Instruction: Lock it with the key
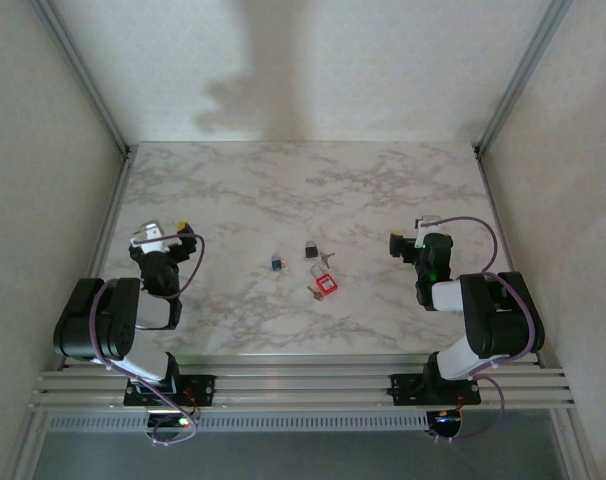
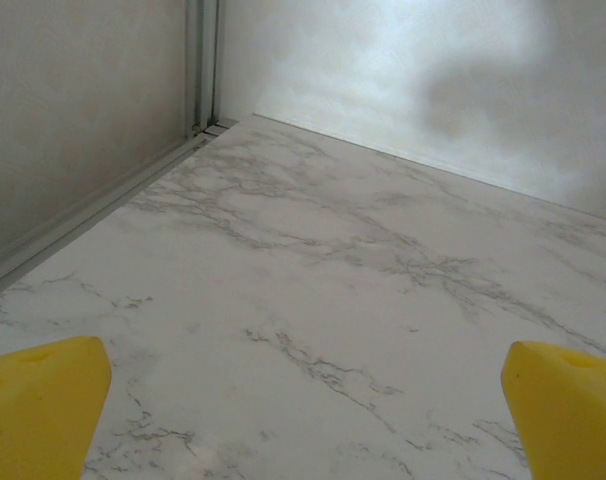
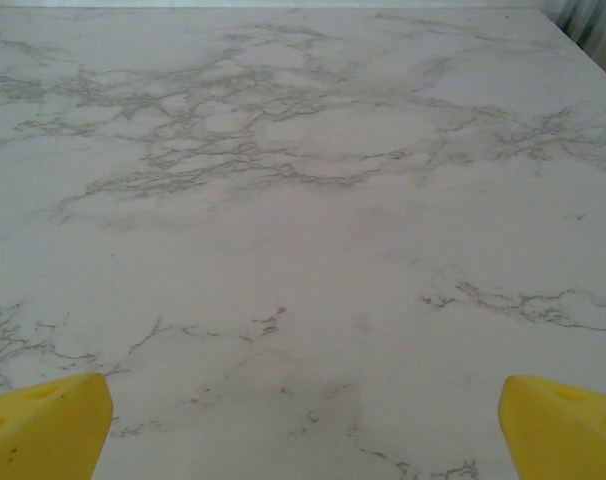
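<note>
Three small padlocks lie mid-table in the top view: a blue one (image 1: 277, 264), a black one (image 1: 311, 249) and a red one (image 1: 327, 285). A small metal key (image 1: 329, 255) lies just right of the black padlock, and another key (image 1: 313, 292) sticks out at the red padlock's left. My left gripper (image 1: 165, 229) rests far to the left of them, open and empty. My right gripper (image 1: 411, 231) sits to their right, also open and empty. In each wrist view, yellow fingertips (image 2: 43, 405) (image 3: 563, 425) stand wide apart over bare marble.
The marble table (image 1: 283, 190) is boxed in by white walls with aluminium posts (image 1: 83, 75) at the back corners. A metal rail (image 2: 93, 205) runs along the left edge. The arm bases (image 1: 163, 385) sit on the front frame.
</note>
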Controlling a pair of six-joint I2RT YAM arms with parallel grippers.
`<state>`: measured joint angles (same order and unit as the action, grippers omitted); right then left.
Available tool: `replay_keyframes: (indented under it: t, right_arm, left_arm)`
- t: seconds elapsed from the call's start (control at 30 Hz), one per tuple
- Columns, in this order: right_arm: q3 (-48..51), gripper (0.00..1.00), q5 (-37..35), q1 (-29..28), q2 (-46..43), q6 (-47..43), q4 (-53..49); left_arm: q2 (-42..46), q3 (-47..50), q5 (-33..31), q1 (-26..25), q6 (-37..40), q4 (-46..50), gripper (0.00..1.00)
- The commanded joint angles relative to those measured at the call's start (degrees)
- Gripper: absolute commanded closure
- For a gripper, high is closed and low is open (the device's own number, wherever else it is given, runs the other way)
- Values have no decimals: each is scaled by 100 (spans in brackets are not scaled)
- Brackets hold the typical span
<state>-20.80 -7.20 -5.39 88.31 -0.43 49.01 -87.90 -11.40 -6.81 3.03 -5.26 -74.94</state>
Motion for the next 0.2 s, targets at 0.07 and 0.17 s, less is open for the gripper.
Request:
replay_keyframes:
  t: [0.07,0.17]
  right_arm:
    - [-120,1,103,23,24,60,46]
    - [-126,1,103,21,19,54,38]
  left_arm:
    - [-44,-141,654,26,232,24,1]
    - [-32,-133,685,41,223,16,1]
